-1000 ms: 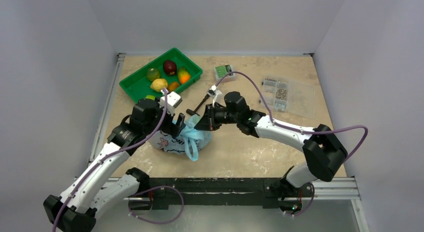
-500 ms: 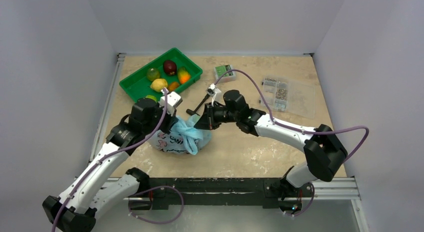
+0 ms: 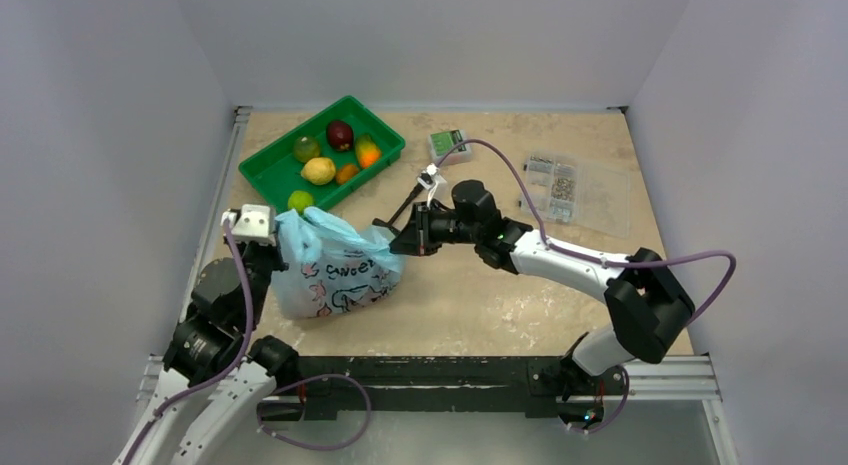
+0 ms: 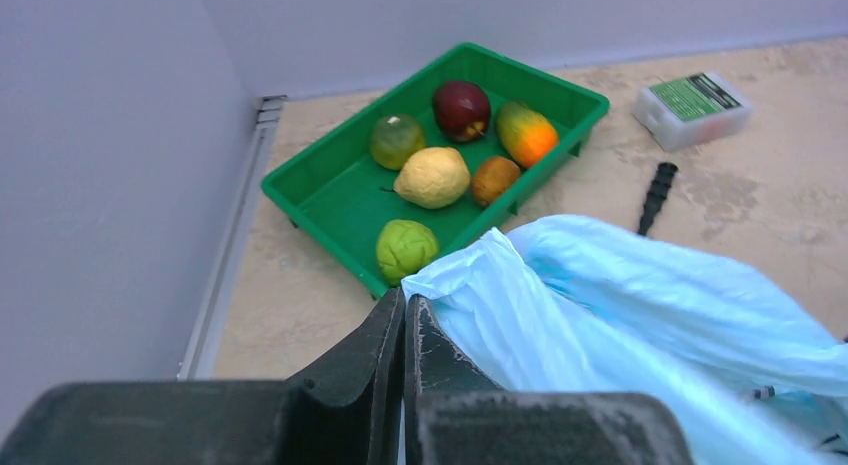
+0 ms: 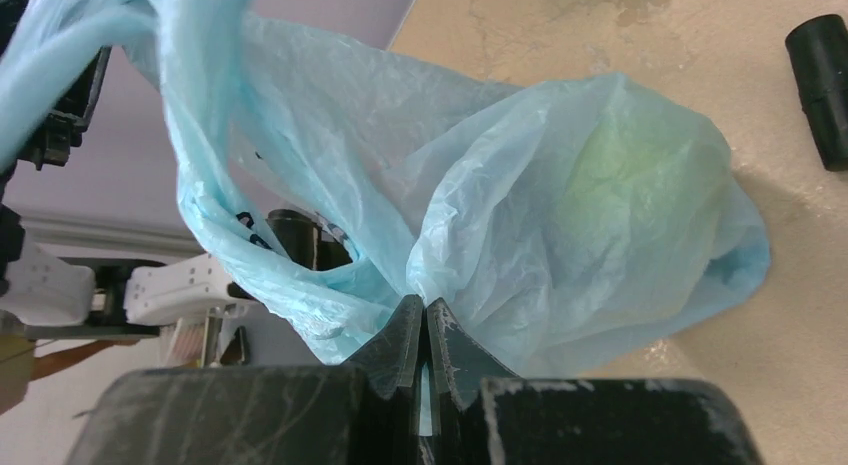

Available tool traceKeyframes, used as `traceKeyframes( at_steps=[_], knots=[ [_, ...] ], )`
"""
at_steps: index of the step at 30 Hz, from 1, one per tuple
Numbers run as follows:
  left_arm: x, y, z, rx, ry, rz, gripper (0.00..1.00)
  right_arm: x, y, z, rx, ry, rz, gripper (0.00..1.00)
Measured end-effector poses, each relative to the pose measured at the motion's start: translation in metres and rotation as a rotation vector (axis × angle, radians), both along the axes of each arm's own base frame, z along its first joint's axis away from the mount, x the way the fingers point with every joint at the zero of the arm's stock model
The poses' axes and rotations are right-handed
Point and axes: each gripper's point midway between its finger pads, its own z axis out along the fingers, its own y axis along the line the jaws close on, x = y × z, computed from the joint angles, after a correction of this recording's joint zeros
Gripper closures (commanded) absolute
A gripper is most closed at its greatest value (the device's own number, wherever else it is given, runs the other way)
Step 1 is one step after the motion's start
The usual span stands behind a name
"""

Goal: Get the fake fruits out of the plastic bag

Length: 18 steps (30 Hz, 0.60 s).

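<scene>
Film of the plastic bag is drawn out between two pinches over the table's near left part. We see the left gripper clamped on its upper edge and the right gripper clamped on a gathered fold. We judge that parting them evenly, without tearing, would open the mouth. Thin, light blue, crinkled, cartoon-printed, it shows a greenish fruit through its wall. Just beyond stands the green tray.
</scene>
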Motion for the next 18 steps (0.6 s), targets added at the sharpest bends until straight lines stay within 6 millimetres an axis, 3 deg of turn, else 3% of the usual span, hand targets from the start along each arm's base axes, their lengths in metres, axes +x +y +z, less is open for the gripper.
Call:
traceKeyframes(
  at_steps=[4,11,14,18],
  knots=[
    [-0.006,0.016,0.007,-0.025,-0.061,0.075,1.0,0.001,0.003,-0.006,0.012,0.031,0.002,1.0],
    [0.001,0.013,-0.001,-0.002,-0.029,0.078,1.0,0.012,-0.008,-0.025,-0.119,0.002,-0.05,0.67],
    [0.004,0.009,-0.005,0.013,-0.011,0.06,1.0,0.021,-0.014,-0.011,-0.163,-0.078,-0.082,0.51],
    [0.005,0.006,-0.006,0.017,-0.004,0.048,1.0,0.028,-0.014,0.024,-0.191,-0.241,-0.103,0.31]
  ],
)
